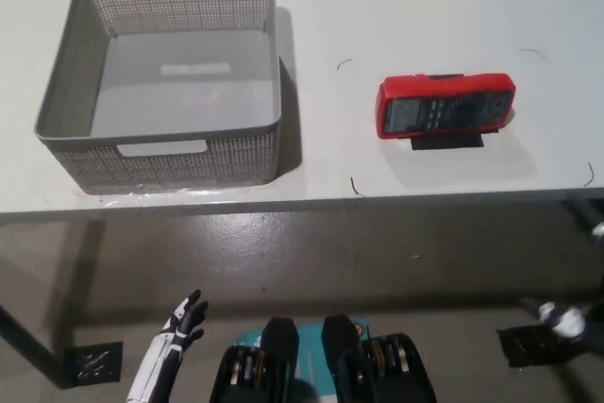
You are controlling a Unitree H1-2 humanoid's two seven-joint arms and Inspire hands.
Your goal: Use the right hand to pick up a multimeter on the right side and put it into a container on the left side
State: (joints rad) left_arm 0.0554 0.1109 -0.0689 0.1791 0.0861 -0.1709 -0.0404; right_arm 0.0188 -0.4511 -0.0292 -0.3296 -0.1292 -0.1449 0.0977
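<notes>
Firstly, container: a grey perforated basket (160,153) stood on the left part of the white tabletop (425,7), with cut-out handle slots in its near and far walls; its floor lay bare, holding nothing.
Left hand: the white left hand (179,327) hung low at the lower left, below the tabletop's near edge and over the floor (311,261), its dark-tipped fingers (192,307) spread apart and holding nothing.
Gap: a bare stretch of tabletop lay between the basket and the multimeter, with only a few thin dark curved marks on it; nothing stood in the way.
Multimeter: a red multimeter (445,106) lay on its long side on the right part of the tabletop, well apart from the basket, its dark face with screen and buttons turned up, and a dark piece showing under its near edge.
Right hand: at the lower right edge, a black shape with white bits (552,332) showed below the tabletop, cut off by the frame; whether its fingers were apart or together could not be told.
Hard to make out: a small dark square on the floor at the lower left.
</notes>
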